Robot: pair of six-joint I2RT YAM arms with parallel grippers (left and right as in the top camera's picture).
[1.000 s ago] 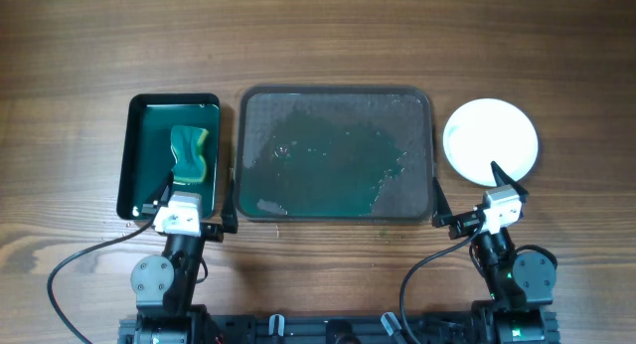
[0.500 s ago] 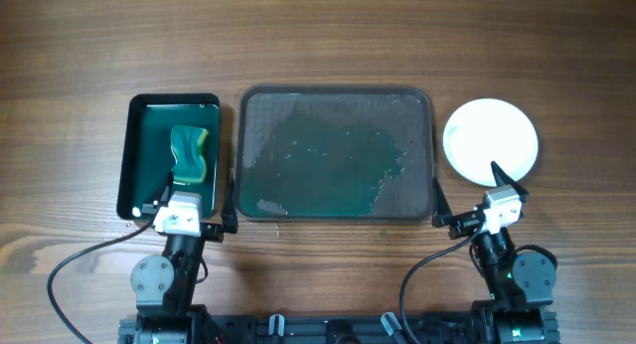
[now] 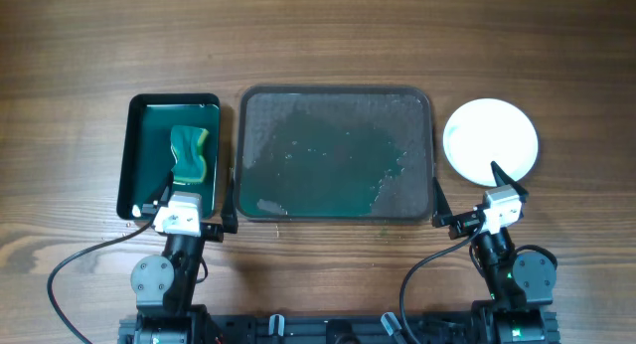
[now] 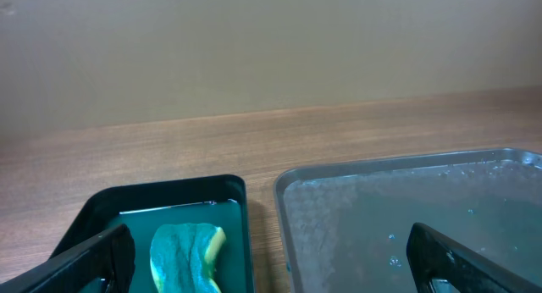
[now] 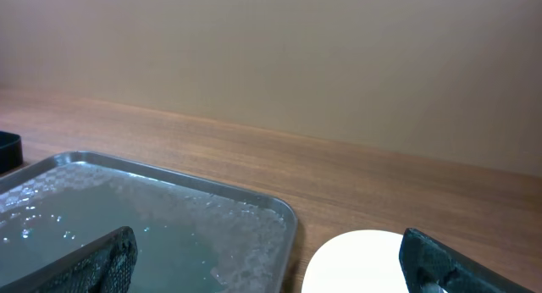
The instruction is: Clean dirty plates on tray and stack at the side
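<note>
The large dark grey tray (image 3: pixel 417 103) lies mid-table, wet with a teal-green film, no plates on it; it also shows in the left wrist view (image 4: pixel 339 179) and the right wrist view (image 5: pixel 254 204). A white plate stack (image 3: pixel 491 135) sits on the table right of the tray, clean on top; how many plates it holds cannot be told. It shows in the right wrist view (image 5: pixel 360 259). My left gripper (image 3: pixel 189 207) is open and empty at the near edge between the green tray and the grey tray. My right gripper (image 3: pixel 472 200) is open and empty just in front of the plate stack.
A smaller dark green tray (image 3: pixel 139 120) stands left of the grey tray and holds a teal and yellow sponge (image 3: pixel 189 153), also seen in the left wrist view (image 4: pixel 186 257). Bare wooden table lies beyond the trays and at both sides.
</note>
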